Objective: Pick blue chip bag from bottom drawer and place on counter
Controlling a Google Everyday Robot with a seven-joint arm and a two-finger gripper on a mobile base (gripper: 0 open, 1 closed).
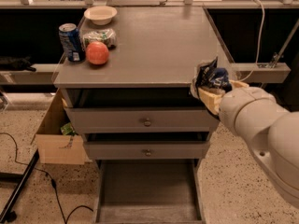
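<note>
Three drawers sit in one grey cabinet. At far left a cardboard box (55,136) stands on the floor beside the cabinet. On the surface (154,45), near the left edge, a blue soda can (71,42) stands upright. Just to its right is a round red fruit (97,53), with a green-and-white packet (99,36) right behind it and a pale bowl (100,15) further back. The two upper drawers have round knobs. The bottom drawer (147,190) stands open. The gripper (216,88) is at the surface's front-right corner, level with its edge, jaws clamped on the blue chip bag (212,74). The bag stands upright above the jaws; contact with the surface cannot be determined. A white arm (261,125) enters from the lower right.
</note>
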